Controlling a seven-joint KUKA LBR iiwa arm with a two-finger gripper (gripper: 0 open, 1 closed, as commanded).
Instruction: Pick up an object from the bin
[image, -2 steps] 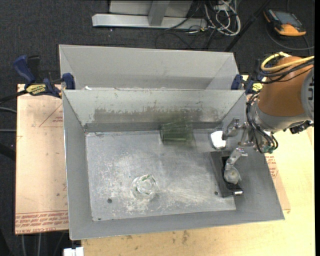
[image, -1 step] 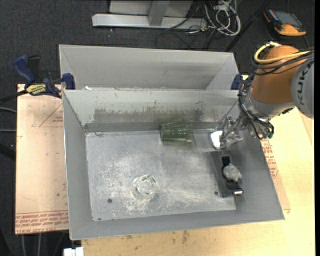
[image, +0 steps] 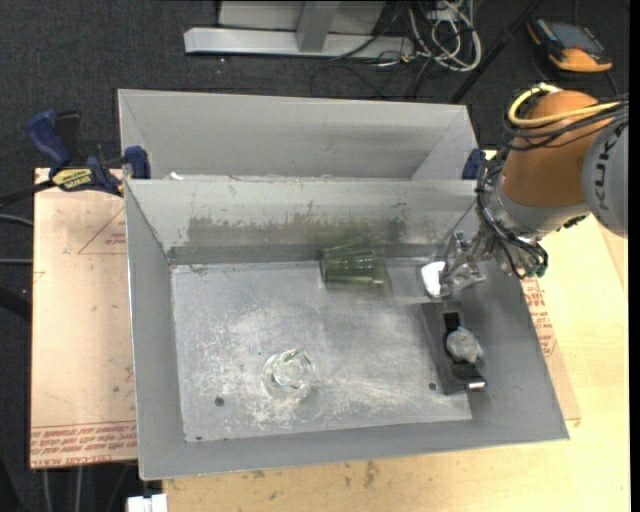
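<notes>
In the camera view, the gripper (image: 455, 272) hung low at the right side of the bin (image: 300, 210), near the back wall and just beside a small white object (image: 432, 278). Whether it was released or clenched could not be told, nor whether the white object was gripped. Just in front lay a flat black slab (image: 447, 325) with a grey rounded lump (image: 462, 345) on it. A greenish clear tumbler (image: 352, 268) lay on its side against the back wall, and a clear crumpled piece (image: 290, 370) sat well apart at front left. So close to the sloping right wall, a descent risked scraping metal. The white object might be nudged aside rather than caught.
</notes>
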